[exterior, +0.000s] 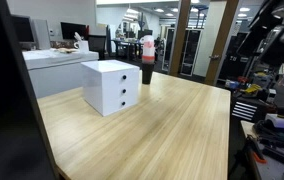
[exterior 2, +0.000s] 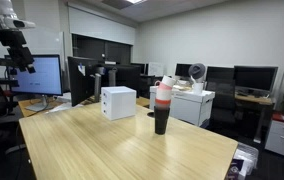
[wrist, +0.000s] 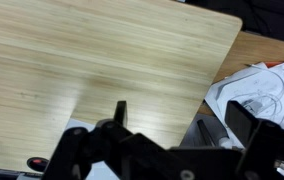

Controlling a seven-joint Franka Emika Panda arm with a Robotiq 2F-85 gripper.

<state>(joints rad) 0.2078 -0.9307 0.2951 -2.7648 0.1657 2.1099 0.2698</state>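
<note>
Hovering above the wooden table [wrist: 102, 60], the gripper [wrist: 162, 124] is holding its fingers [wrist: 120, 112] apart, gripping nothing, since the white drawer box [exterior 2: 118, 102] and dark cup [exterior 2: 161, 122] are standing well away.

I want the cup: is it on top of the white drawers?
No, the cup stands on the wooden table beside the white drawers.

In an exterior view you face the drawer box [exterior: 112, 87] closely, at its fronts; in an exterior view you see the drawer box [exterior 2: 118, 102] from farther off, from another angle; your wrist view looks down on the tabletop [wrist: 102, 60].
</note>
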